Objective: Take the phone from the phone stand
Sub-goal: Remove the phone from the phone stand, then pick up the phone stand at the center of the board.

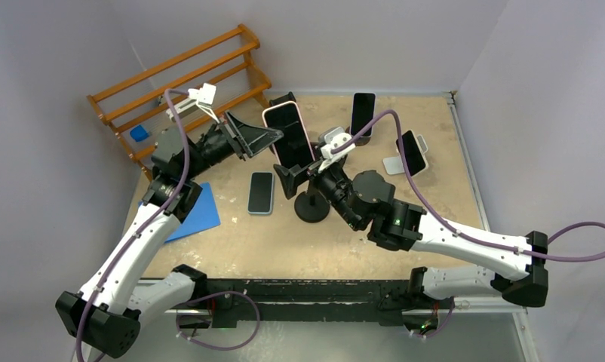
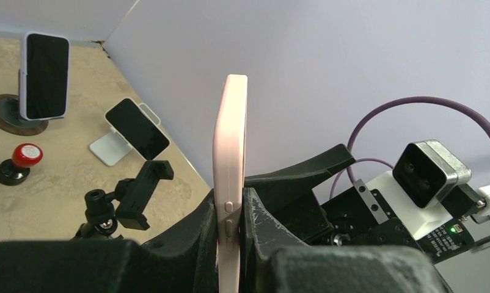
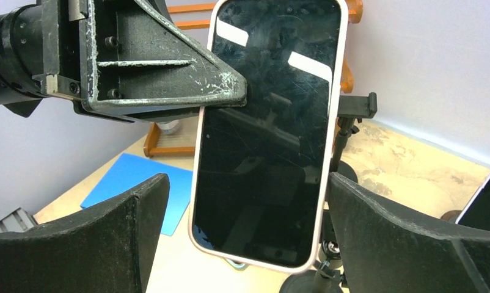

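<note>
My left claw (image 1: 275,136) is clamped on the long edge of the phone (image 3: 267,134). It holds the phone roughly upright in the air above the worktop (image 1: 284,249), clear of the stand (image 1: 312,205), whose clamp sits empty nearby. The lift looks done. What is left, I judge, is setting the phone upright in a stand without letting it slip. It has a pale pink case and a dark, scuffed screen with 2 bright reflections. My right claw (image 3: 247,201) gapes wide, 1 finger either side of the phone, touching nothing.
</note>
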Controlling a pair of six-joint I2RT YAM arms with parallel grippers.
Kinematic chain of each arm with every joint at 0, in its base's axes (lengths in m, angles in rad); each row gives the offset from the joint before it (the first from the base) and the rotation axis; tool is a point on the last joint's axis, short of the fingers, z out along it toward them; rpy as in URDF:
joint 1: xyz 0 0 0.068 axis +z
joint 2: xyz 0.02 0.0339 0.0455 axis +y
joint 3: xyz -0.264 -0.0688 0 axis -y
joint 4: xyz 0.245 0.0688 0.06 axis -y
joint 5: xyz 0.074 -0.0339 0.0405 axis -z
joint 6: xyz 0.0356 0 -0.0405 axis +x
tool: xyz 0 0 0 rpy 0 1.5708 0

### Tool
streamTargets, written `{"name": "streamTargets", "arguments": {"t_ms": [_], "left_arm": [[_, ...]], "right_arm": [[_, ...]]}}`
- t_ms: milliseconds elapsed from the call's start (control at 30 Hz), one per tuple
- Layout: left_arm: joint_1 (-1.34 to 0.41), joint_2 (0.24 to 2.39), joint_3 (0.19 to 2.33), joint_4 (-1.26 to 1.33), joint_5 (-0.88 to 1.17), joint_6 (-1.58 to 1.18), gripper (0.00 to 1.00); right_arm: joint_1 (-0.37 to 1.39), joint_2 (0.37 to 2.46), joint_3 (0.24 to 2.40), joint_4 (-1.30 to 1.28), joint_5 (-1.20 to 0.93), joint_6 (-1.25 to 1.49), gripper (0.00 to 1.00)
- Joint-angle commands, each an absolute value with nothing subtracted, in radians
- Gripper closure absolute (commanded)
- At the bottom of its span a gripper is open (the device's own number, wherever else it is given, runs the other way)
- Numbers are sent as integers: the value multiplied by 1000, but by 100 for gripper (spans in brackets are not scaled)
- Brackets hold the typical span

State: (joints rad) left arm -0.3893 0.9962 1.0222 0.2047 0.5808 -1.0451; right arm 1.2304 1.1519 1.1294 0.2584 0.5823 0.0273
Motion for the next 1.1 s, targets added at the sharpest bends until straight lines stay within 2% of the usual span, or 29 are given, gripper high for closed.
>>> {"name": "streamTargets", "arguments": {"t_ms": [0,233,567,700,867,1067], "left_arm": [[-391,930,1035,239,512,-992,100],[-391,848,1036,156,445,-902,100],[-391,694,1005,-196,267,-592,100],[-390,683,973,-290,209,-526,100],[-390,702,902,-280,251,-487,100],[-390,703,787,-239,238,-472,100]], "right_arm": [[1238,1081,1188,250,552,42,1],[1238,962,1161,181,482,60,1],[1237,722,835,318,433,85,3],[1237,710,693,415,490,144,4],[1238,712,518,623,553,162,9],[1206,826,497,701,621,231,16]]}}
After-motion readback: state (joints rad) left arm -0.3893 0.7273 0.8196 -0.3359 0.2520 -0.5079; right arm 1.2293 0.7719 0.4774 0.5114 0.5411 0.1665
